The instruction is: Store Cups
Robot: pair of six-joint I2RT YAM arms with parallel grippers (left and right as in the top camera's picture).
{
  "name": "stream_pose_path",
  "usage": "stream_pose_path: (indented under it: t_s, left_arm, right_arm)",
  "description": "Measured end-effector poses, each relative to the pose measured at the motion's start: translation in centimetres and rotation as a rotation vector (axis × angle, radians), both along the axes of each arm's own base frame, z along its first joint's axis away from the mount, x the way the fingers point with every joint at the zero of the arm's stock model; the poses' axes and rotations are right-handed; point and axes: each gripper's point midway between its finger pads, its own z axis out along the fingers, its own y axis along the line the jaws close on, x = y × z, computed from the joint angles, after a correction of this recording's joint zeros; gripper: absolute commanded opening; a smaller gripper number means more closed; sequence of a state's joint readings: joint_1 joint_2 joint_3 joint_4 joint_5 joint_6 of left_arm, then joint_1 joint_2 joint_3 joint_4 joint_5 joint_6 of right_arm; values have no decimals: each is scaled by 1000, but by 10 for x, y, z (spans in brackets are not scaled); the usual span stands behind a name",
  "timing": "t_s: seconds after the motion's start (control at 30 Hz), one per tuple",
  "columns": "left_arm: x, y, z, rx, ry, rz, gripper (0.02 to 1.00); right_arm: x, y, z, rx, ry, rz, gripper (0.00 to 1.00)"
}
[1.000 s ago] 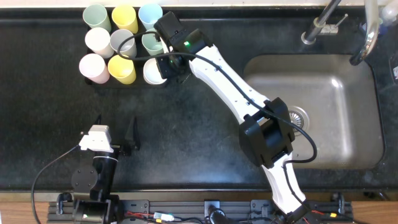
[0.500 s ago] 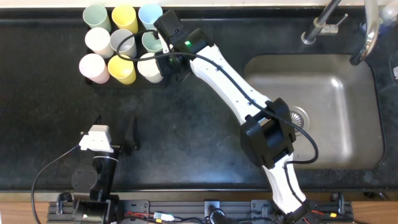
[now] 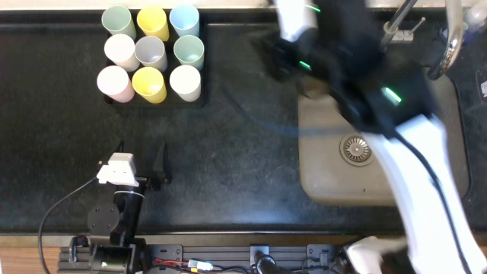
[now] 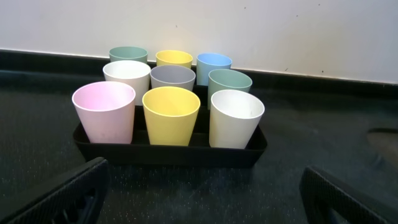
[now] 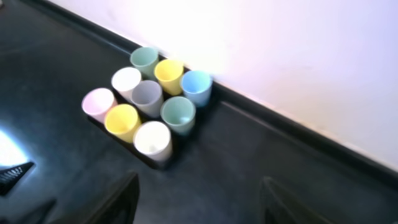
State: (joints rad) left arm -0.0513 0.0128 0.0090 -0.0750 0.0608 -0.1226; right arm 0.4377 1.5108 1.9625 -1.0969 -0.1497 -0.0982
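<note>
A black tray at the counter's back left holds several pastel cups in three rows. A white cup stands upright in the tray's near right corner, also seen as the white cup and the white cup. My right gripper is open and holds nothing. It hangs high above the counter, well to the right of the tray, and shows blurred as the right gripper near the sink's left edge. My left gripper rests open near the front left, facing the tray.
A steel sink fills the right side of the worktop, with a faucet behind it. Dark counter lies open between the tray and the left gripper. A wall runs along the back edge.
The right gripper set the white cup into the tray's near right corner, let go, then rose and swung right toward the sink. The left arm has stayed still.
</note>
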Motion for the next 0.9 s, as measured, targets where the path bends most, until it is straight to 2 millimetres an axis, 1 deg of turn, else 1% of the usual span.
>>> stream_pose_path:
  t_s: [0.03, 0.1, 0.17, 0.23, 0.27, 0.33, 0.4, 0.53, 0.6, 0.63, 0.7, 0.8, 0.9]
  left_arm:
    - [0, 0, 0, 0, 0, 0, 1000]
    - [0, 0, 0, 0, 0, 0, 1000]
    - [0, 0, 0, 0, 0, 0, 1000]
    - [0, 0, 0, 0, 0, 0, 1000]
    - [0, 0, 0, 0, 0, 0, 1000]
    - [0, 0, 0, 0, 0, 0, 998]
    - [0, 0, 0, 0, 0, 0, 1000]
    - [0, 0, 0, 0, 0, 0, 1000]
    - [0, 0, 0, 0, 0, 0, 1000]
    - [0, 0, 0, 0, 0, 0, 1000]
    - [0, 0, 0, 0, 0, 0, 1000]
    - [0, 0, 0, 0, 0, 0, 998]
    - [0, 0, 0, 0, 0, 0, 1000]
  right_arm:
    - [-8, -10, 2, -1, -22, -7, 656]
    - [-19, -23, -3, -5, -46, -17, 665]
    - [-27, -34, -18, -12, -56, -31, 673]
    - [-34, -47, -39, -17, -55, -54, 711]
    - [-38, -54, -49, -16, -58, -69, 768]
    - [-48, -69, -64, 0, -76, -110, 996]
    - [-58, -87, -67, 32, -144, -158, 998]
    - [-83, -119, -58, 128, -327, -265, 998]
    - [-97, -130, -59, 166, -414, -300, 998]
    - [-102, -132, -62, 185, -449, -309, 998]
    - [-107, -134, -76, 201, -479, -314, 998]
    - [-108, -135, -109, 211, -481, -317, 998]
    - [-108, -134, -135, 219, -499, -317, 996]
